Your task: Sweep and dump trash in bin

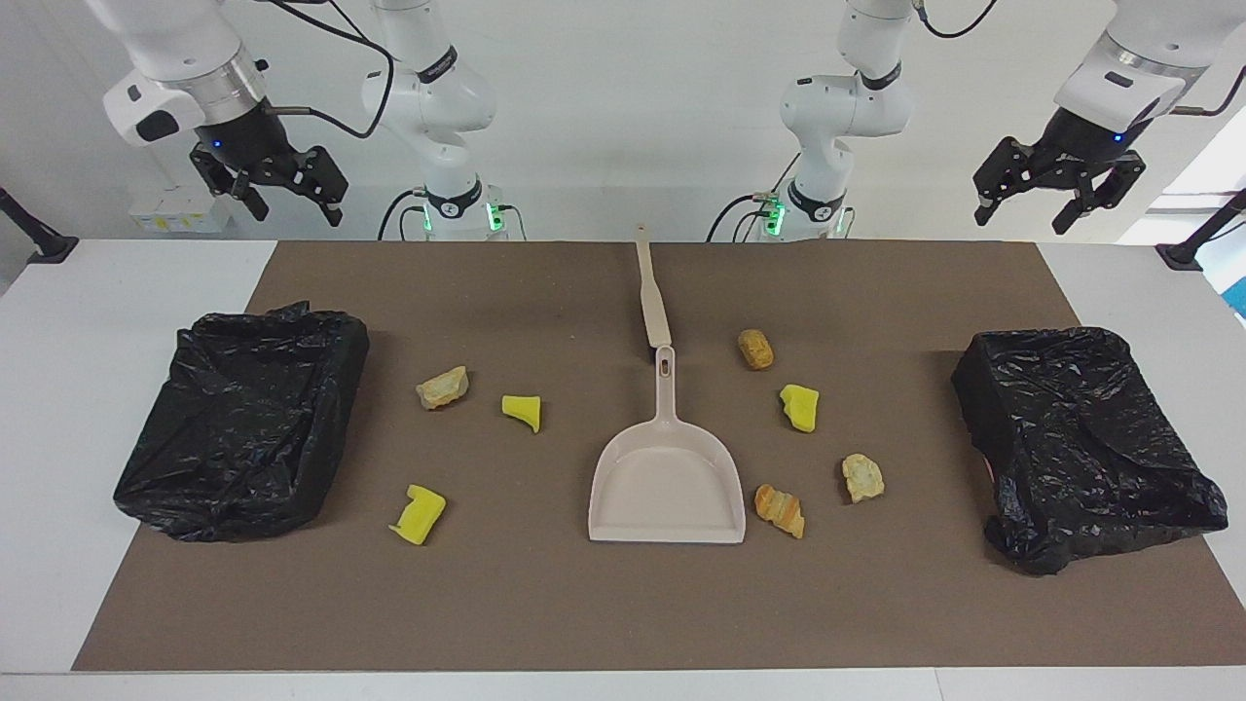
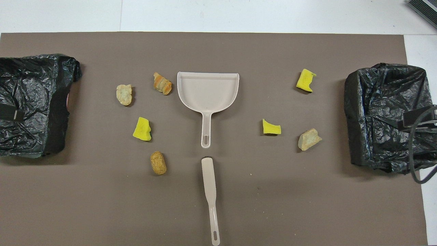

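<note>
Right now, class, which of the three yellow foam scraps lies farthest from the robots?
The yellow chunk toward the right arm's end, beside the black-bagged bin; the other two yellow pieces lie nearer the robots.

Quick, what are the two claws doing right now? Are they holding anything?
Left claw: open, empty, up in the air.
Right claw: open, empty, up in the air.
</note>
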